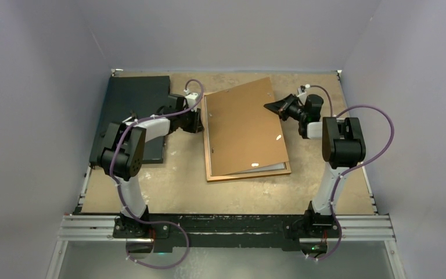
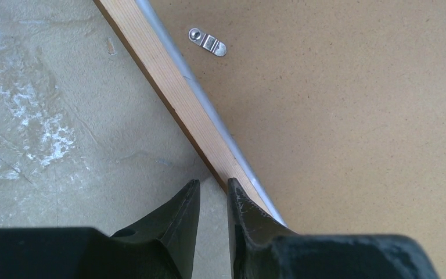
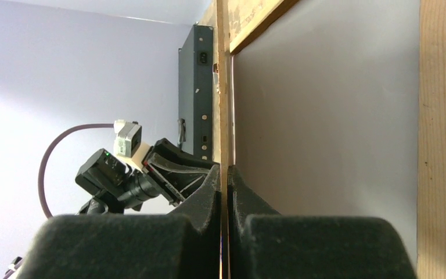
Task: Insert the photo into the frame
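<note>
The frame (image 1: pixel 247 174) lies flat mid-table, its narrow orange-brown border showing in the left wrist view (image 2: pixel 174 87) and the right wrist view (image 3: pixel 438 145). The plain brown backing board (image 1: pixel 244 125) rests over it, raised along its right side. My right gripper (image 1: pixel 270 106) is shut on the board's thin right edge (image 3: pixel 223 87). My left gripper (image 1: pixel 199 121) is at the frame's left border, nearly shut and empty (image 2: pixel 213 183), with one fingertip (image 2: pixel 235 189) over the wood. The photo's printed face is hidden; a pale grey sheet (image 3: pixel 325 116) shows inside the frame under the board.
A dark grey-black box (image 1: pixel 136 99) lies at the back left, under the left arm. A small metal turn tab (image 2: pixel 208 42) sits on the backing board (image 2: pixel 354 116) near its edge. Grey walls close in the table on three sides.
</note>
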`<state>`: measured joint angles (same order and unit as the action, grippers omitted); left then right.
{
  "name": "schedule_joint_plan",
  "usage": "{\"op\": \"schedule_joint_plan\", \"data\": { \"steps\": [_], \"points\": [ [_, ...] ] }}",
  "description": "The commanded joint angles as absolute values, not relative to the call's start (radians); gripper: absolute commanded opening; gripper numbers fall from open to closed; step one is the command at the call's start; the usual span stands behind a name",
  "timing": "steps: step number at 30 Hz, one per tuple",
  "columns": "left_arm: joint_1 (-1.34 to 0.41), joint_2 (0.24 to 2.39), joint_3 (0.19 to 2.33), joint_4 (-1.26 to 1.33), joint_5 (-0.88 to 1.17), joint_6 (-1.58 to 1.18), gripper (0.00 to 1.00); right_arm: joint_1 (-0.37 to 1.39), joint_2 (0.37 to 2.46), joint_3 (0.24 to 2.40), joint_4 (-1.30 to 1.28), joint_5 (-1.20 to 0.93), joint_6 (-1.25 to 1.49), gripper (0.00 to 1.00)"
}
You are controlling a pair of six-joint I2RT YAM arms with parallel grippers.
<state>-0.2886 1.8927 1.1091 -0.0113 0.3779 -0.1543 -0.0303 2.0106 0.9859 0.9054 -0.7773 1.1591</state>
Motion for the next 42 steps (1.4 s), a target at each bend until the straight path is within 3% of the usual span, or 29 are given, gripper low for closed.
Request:
{"op": "schedule_joint_plan", "data": {
  "steps": [1,17,23,28,30,33,36,37,42],
  "points": [
    [-0.292,1.930,1.123,-0.015,0.357,-0.128,0.21,-0.019,2.005,1.000,0.983,-0.801,1.185,0.00],
    [-0.293,1.919,1.115,-0.022,0.373,-0.108,0.17,0.034,2.025,1.005,0.952,-0.773,1.131,0.00],
    [-0.293,1.904,1.115,-0.031,0.376,-0.090,0.16,0.066,2.017,1.065,0.759,-0.741,0.988,0.00],
    [-0.292,1.886,1.111,-0.035,0.369,-0.080,0.15,0.088,1.980,1.154,0.479,-0.649,0.788,0.15],
    [-0.292,1.875,1.107,-0.035,0.363,-0.074,0.15,0.096,1.966,1.197,0.364,-0.596,0.707,0.46],
    [-0.289,1.856,1.102,-0.035,0.356,-0.066,0.14,0.107,1.959,1.243,0.255,-0.560,0.629,0.62],
    [-0.288,1.848,1.101,-0.038,0.356,-0.060,0.14,0.119,1.939,1.265,0.188,-0.495,0.585,0.92],
    [-0.288,1.845,1.099,-0.040,0.355,-0.060,0.13,0.129,1.938,1.278,0.161,-0.475,0.568,0.98],
    [-0.288,1.834,1.095,-0.044,0.354,-0.056,0.12,0.185,1.942,1.367,0.006,-0.284,0.469,0.99]
  ]
}}
